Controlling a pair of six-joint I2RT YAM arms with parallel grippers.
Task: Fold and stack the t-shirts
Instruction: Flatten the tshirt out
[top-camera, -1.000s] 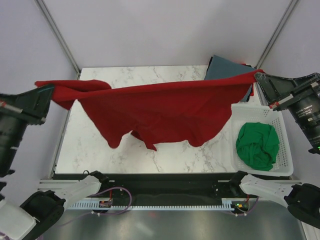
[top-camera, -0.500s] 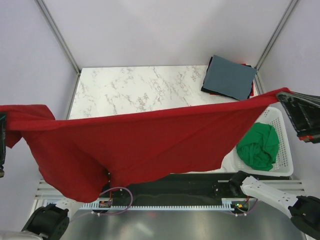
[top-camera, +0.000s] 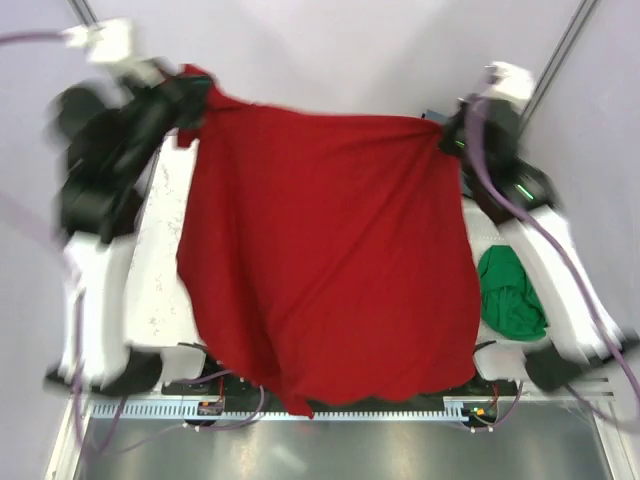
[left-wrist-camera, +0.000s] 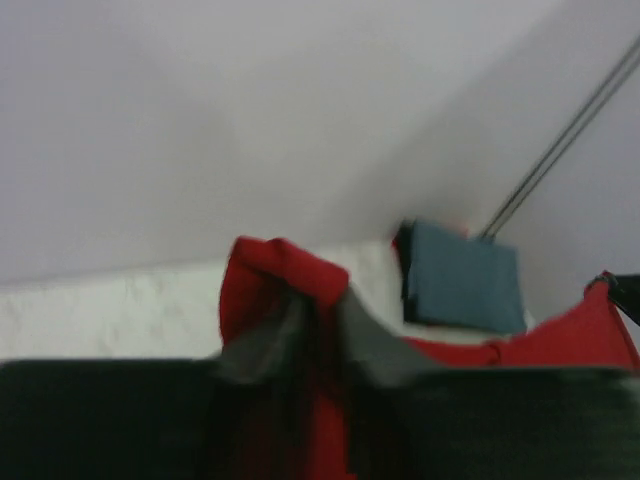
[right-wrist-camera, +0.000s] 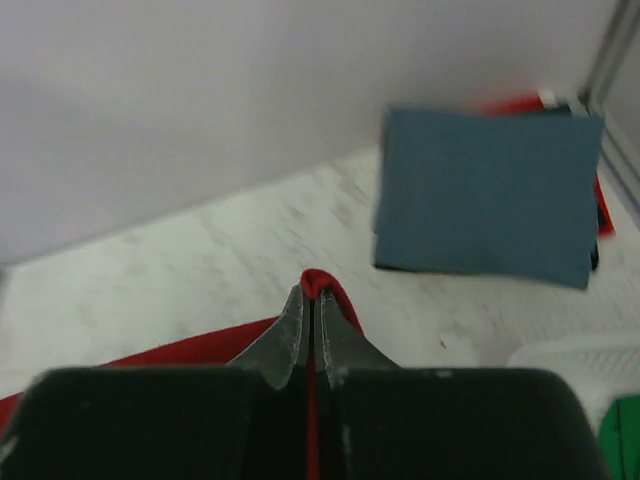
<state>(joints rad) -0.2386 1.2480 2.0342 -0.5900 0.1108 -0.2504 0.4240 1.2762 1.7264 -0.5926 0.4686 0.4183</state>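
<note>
1. While both arms reach high over the far side of the desk (right-wrist-camera: 180, 270), the red t-shirt (top-camera: 330, 250) hangs between them as a wide sheet. In the top view its lower hem reaches the arm bases.
2. The left tool (top-camera: 197, 98) is clamped on the shirt's upper left corner, and the left wrist view shows the fabric bunched between its fingers.
3. The right tool (top-camera: 442, 130) pinches the upper right corner, with a thin fold of the shirt between its closed fingers.
4. A folded slate-blue t-shirt (right-wrist-camera: 485, 195) lies at the desk's far right corner, with a red edge (right-wrist-camera: 515, 103) showing behind it.
5. A crumpled green t-shirt (top-camera: 512, 295) sits in the white basket (right-wrist-camera: 570, 358) on the right.
</note>
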